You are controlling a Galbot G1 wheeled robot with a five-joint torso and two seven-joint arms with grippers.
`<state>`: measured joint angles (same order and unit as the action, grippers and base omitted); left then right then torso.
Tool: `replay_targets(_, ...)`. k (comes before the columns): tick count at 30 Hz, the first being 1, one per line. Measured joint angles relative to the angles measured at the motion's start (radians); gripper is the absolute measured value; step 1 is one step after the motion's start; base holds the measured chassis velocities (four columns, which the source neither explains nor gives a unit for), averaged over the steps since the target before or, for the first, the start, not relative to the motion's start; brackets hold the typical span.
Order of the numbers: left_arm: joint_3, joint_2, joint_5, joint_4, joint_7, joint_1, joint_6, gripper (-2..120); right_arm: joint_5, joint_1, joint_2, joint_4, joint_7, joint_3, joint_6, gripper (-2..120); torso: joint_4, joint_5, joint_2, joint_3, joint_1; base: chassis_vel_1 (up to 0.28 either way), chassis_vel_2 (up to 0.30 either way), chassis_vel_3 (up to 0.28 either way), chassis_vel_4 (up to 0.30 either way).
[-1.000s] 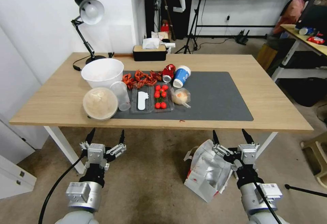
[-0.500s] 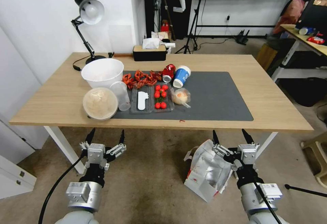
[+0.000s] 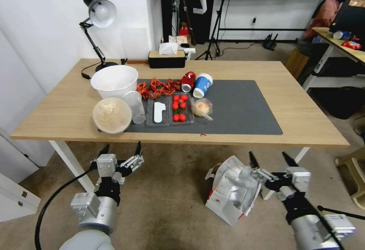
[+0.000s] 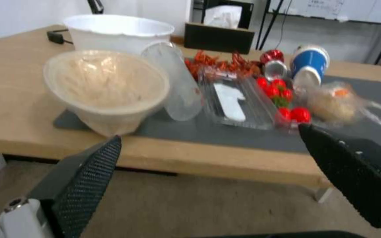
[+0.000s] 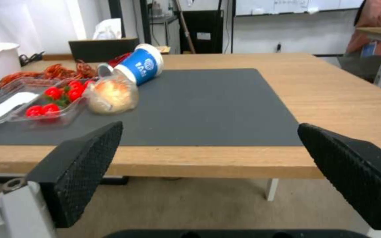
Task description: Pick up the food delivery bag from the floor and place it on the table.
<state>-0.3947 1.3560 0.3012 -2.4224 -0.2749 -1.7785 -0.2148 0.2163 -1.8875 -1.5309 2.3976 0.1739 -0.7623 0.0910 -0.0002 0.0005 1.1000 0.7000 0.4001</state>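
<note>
The food delivery bag (image 3: 230, 191) lies crumpled on the floor (image 3: 171, 204) in front of the table (image 3: 57, 117), its mouth open with silver foil lining showing and red trim along its lower edge. My right gripper (image 3: 268, 157) is open, hovering just right of the bag's top, its left finger over the bag's edge. The left gripper (image 3: 121, 148) is open too, held above bare floor well to the bag's left. Both wrist views look across the table edge between open fingers: left gripper (image 4: 209, 133), right gripper (image 5: 209, 125). The dark grey mat (image 3: 243, 105) (image 5: 208, 102) is bare on its right half.
On the table's left half stand a white bowl (image 3: 114, 79), a lidded tub (image 3: 111, 115), crayfish (image 3: 157, 86), a tomato tray (image 3: 179, 107), a blue cup (image 3: 202, 84), a tissue box (image 3: 167, 58) and a lamp (image 3: 97, 14). A white table leg (image 3: 72, 164) is near the left arm. Another desk (image 3: 342, 45) is far right.
My right arm has swung right and drawn back, its gripper now farther right of the bag. The left gripper shifted slightly right. The bag has not moved.
</note>
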Motion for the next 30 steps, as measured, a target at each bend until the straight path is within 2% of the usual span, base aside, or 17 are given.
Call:
replay_targets(4, 0.013, -0.007, -0.011, 0.029, 0.001, -0.027, 0.072, 100, 0.008, 0.007, 0.008, -0.026, 0.012, -0.001, -0.031, 100, 0.0003, -0.0006, 0.0, 0.0, 0.0, 0.0, 0.0, 0.0, 0.0)
replay_targets(10, 0.011, 0.0, -0.016, 0.047, 0.025, -0.032, 0.126, 100, 0.008, 0.009, 0.005, -0.032, 0.013, 0.005, -0.041, 100, 0.0003, -0.0004, 0.0, 0.0, 0.0, 0.0, 0.0, 0.0, 0.0)
replay_targets(12, -0.006, 0.005, -0.006, 0.077, 0.092, -0.032, 0.202, 100, 0.003, 0.007, 0.006, -0.032, 0.013, 0.006, -0.044, 100, 0.0002, -0.0006, 0.0, 0.0, 0.0, 0.0, 0.0, 0.0, 0.0)
replay_targets(13, -0.009, 0.005, 0.003, 0.085, 0.102, -0.032, 0.219, 100, -0.001, 0.005, 0.006, -0.033, 0.013, 0.007, -0.047, 100, 0.0002, -0.0006, 0.0, 0.0, 0.0, 0.0, 0.0, 0.0, 0.0)
replay_targets(22, -0.01, 0.013, 0.016, 0.084, 0.086, -0.035, 0.233, 100, -0.035, -0.007, -0.002, -0.033, 0.011, 0.02, -0.071, 100, 0.0002, -0.0005, 0.0, 0.0, 0.0, 0.0, 0.0, 0.0, 0.0)
replay_targets(26, -0.011, 0.009, 0.032, 0.078, 0.043, -0.041, 0.238, 100, -0.04, -0.013, -0.006, -0.029, 0.009, 0.024, -0.08, 100, 0.0002, -0.0005, 0.0, 0.0, 0.0, 0.0, 0.0, 0.0, 0.0)
replay_targets(30, -0.017, 0.005, 0.02, 0.078, 0.037, -0.042, 0.238, 100, -0.039, -0.017, -0.007, -0.026, 0.009, 0.026, -0.083, 100, 0.0002, -0.0006, -0.008, -0.004, -0.003, 0.0, 0.0, 0.0, 0.0)
